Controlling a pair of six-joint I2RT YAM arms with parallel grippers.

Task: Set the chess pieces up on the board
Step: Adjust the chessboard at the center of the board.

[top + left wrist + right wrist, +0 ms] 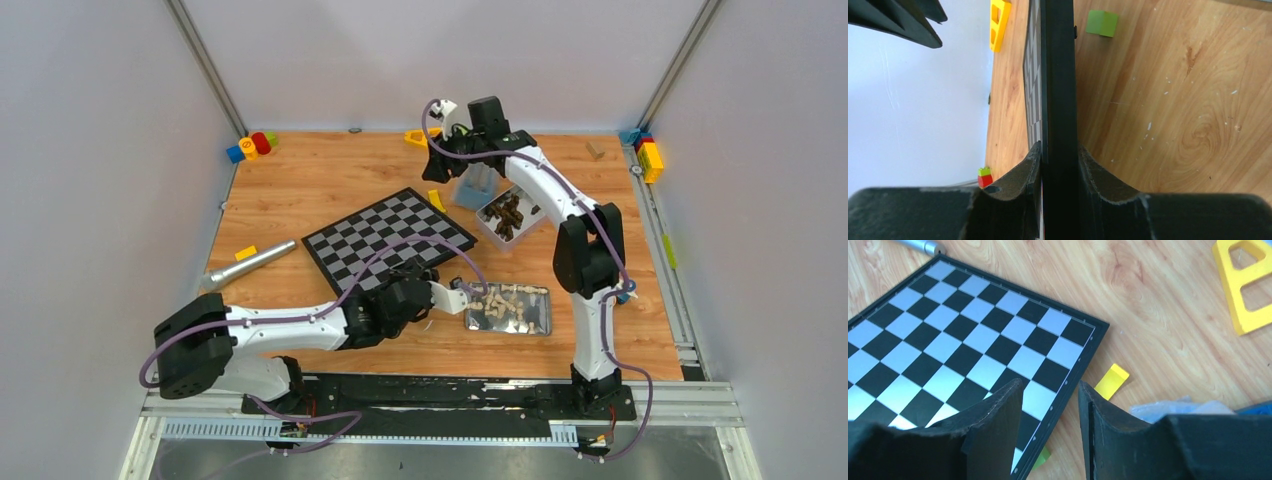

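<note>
The black-and-white board point(390, 237) is held open and tilted over the middle of the table. My left gripper point(1059, 150) is shut on the board's black rim point(1059, 75) at its near edge, seen edge-on between the fingers. My right gripper point(1050, 385) hangs open over the board's right corner point(1068, 340) with nothing between its fingers; in the top view it point(441, 170) is at the far side. The pale chess pieces point(505, 300) lie heaped in a metal tin point(545, 320) right of the left gripper point(420, 275).
Dark chessmen fill a second tin point(508, 215) beside a clear bag point(475, 185). A small yellow block point(1111, 381) and a green block point(1044, 456) sit at the board's right rim. A silver cylinder point(250, 264) lies left of the board. Toy blocks point(252, 146) stand in the far corners.
</note>
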